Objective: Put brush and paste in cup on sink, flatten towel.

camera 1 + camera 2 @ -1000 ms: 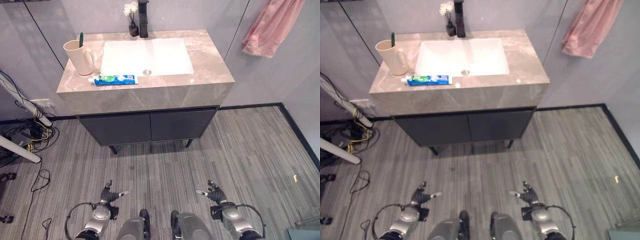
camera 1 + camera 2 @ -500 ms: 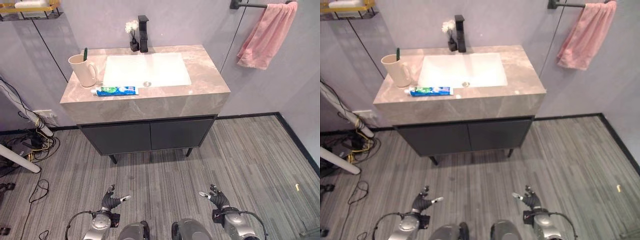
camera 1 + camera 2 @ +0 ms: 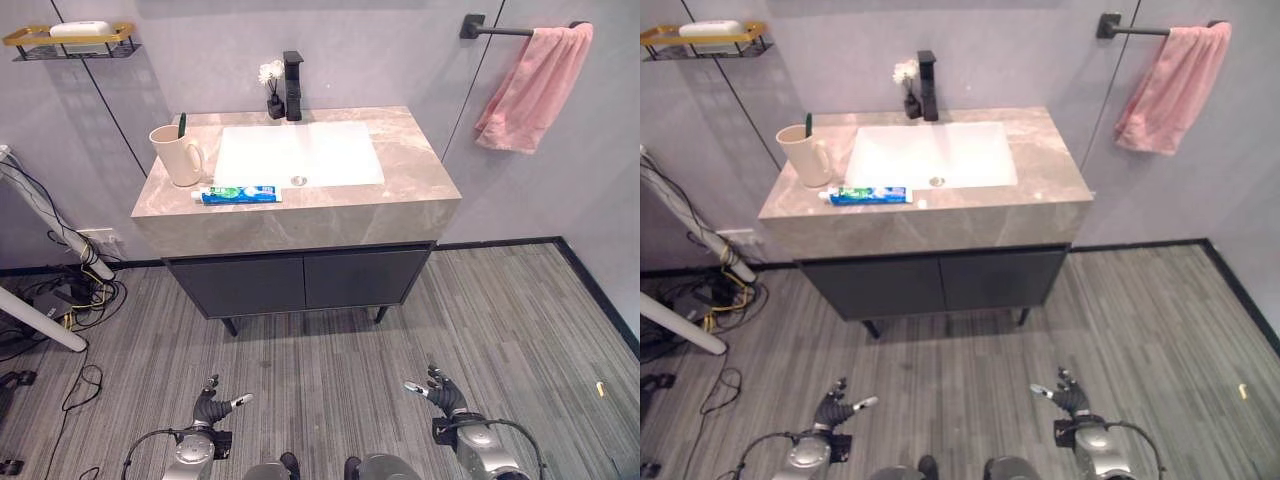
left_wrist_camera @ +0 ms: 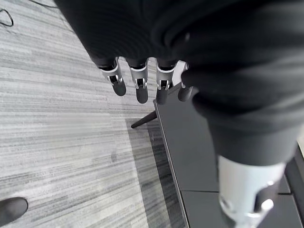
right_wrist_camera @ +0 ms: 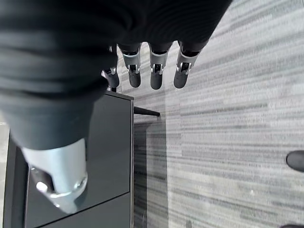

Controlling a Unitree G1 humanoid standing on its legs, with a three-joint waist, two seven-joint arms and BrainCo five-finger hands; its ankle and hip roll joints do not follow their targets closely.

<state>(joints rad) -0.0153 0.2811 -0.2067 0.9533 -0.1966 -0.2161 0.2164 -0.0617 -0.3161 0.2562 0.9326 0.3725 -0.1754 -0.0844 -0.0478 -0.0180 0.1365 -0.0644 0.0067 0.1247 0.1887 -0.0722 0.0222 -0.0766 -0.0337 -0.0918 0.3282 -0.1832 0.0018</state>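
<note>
A beige cup (image 3: 177, 155) stands at the left of the marble sink counter (image 3: 400, 165) with a green toothbrush (image 3: 181, 124) upright inside it. A blue and green toothpaste tube (image 3: 238, 194) lies flat near the counter's front edge, just right of the cup. A pink towel (image 3: 531, 88) hangs bunched from a black wall bar at the upper right. My left hand (image 3: 209, 409) and right hand (image 3: 443, 394) hang low over the floor, far from the counter. Both are open with nothing in them, their fingers (image 4: 138, 87) straight in the wrist views.
A white basin (image 3: 298, 152) fills the counter's middle, with a black tap (image 3: 292, 72) and a small flower vase (image 3: 272, 100) behind it. A dark cabinet (image 3: 300, 280) sits beneath. A yellow wall shelf (image 3: 70, 36) holds soap. Cables and white poles (image 3: 50, 290) lie at the left.
The camera has tilted up, so the sink sits lower in view and the shelf and towel bar now show. Both hands stay low and open.
</note>
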